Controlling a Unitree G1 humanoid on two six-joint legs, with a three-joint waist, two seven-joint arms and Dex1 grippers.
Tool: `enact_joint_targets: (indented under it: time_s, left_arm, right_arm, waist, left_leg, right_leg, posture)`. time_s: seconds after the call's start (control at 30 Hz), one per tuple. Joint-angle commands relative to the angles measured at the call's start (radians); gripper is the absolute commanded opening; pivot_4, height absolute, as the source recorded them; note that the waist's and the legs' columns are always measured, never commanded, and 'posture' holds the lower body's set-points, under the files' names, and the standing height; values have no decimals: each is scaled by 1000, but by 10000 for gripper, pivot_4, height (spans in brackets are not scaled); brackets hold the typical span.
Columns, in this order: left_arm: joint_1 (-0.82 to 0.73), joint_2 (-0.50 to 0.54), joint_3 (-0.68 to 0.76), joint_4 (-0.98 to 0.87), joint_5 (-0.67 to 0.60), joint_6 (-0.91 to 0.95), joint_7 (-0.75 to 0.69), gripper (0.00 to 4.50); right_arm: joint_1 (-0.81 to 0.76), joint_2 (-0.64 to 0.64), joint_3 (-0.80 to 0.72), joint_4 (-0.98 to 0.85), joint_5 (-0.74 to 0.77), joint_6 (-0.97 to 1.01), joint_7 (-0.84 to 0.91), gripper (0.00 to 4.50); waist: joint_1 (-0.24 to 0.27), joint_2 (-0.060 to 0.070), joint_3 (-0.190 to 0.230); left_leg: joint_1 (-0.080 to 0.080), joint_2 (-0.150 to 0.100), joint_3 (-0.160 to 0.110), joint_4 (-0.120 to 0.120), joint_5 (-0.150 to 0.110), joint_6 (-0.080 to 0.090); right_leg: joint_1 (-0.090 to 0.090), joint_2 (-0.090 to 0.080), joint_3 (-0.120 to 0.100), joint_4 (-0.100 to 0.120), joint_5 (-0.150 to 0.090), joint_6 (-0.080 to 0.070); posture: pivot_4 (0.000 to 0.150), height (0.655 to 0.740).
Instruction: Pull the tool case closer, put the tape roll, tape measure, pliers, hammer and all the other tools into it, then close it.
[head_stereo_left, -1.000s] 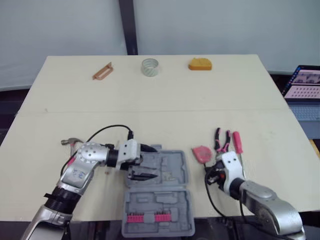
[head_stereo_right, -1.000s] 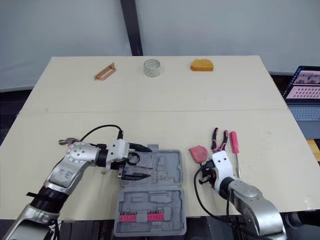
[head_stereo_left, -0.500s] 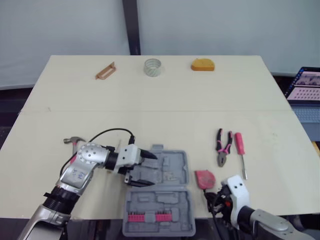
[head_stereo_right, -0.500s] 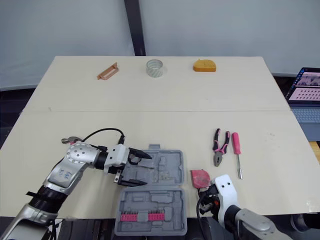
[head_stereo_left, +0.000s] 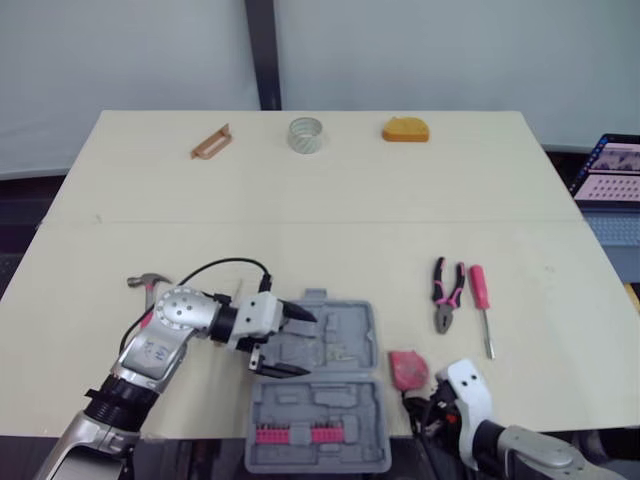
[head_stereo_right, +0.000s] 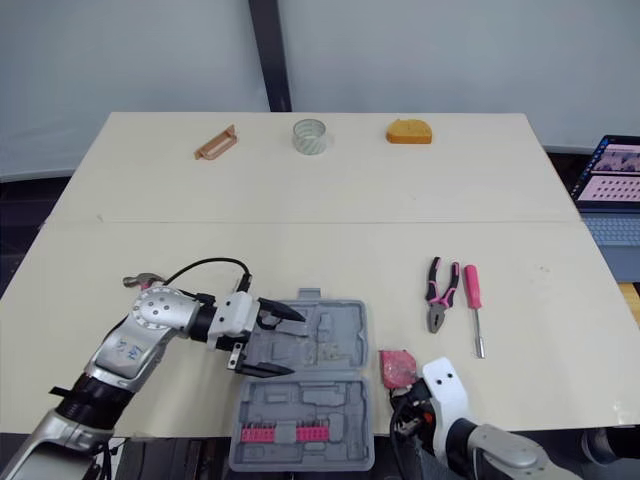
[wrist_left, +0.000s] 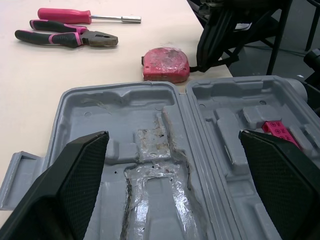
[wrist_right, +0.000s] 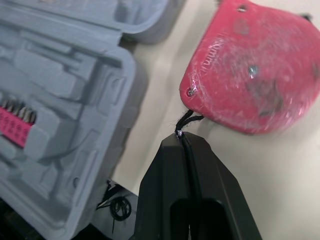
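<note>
1. A pale worktop (head_stereo_left: 330, 230) carries the grey moulded plastic case (head_stereo_left: 345, 335), open at the near edge, with pink bits (head_stereo_left: 293, 435) in its near half.
2. The left gripper (head_stereo_left: 290, 342) has its jaws wide apart over the far half.
3. The right wrist view reveals the right gripper (wrist_right: 181, 137), jaws together, pinching the black cord (wrist_right: 186, 120) of the red tape measure (head_stereo_left: 408, 368), which lies just beside the case.
4. The pliers (head_stereo_left: 445, 295) lie to the right and the tape roll (head_stereo_left: 304, 134) at the far edge.

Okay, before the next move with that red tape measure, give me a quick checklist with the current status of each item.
1. Tool case open: ok.
2. Right gripper shut on the tape measure by its cord: ok.
3. Tape measure lifted off the table: not ok, it lies beside the case.
4. Left gripper out of the drop path: not ok, it is open over the case.
5. Cord grip firm enough to lift: cannot tell.
</note>
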Motion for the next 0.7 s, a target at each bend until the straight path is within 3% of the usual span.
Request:
enact_joint_targets:
  time_s: [0.03,0.23,0.4,0.6,0.7]
  left_arm:
    - [15,-1,9,-42,-12,-2,9,45000]
    - [44,-4,15,-71,-16,-2,30,45000]
    - [76,-23,14,-78,-6,-35,61,45000]
    - [113,-35,2,-81,20,-104,85,45000]
    - [119,-43,6,-103,23,-118,107,45000]
  right_arm:
    - [-1,-51,-16,-13,28,-26,68,12991]
    - [-29,-263,-134,25,54,-129,293,43898]
    - [-131,-416,-107,218,-102,-545,564,44517]
    - [-301,-431,20,506,-224,-915,796,44517]
    - [-467,-419,131,712,-325,-1100,902,44517]
  waist:
    - [0,0,0]
    - [2,0,0]
    - [1,-1,0]
    - [2,-1,0]
    - [-2,-1,0]
  left_leg:
    - [0,0,0,0,0,0]
    - [0,0,0,1,0,0]
    - [0,0,0,1,0,1]
    - [0,0,0,1,0,1]
    - [0,0,0,2,0,1]
  right_leg:
    - [0,0,0,0,0,0]
    - [1,0,0,0,0,0]
    - [1,0,0,-1,0,0]
    - [1,0,-1,-1,0,0]
    - [2,0,0,-2,1,0]
  posture:
    - [1500,7400]
    - [1500,7400]
    - [1500,7400]
    - [1500,7400]
    - [1500,7400]
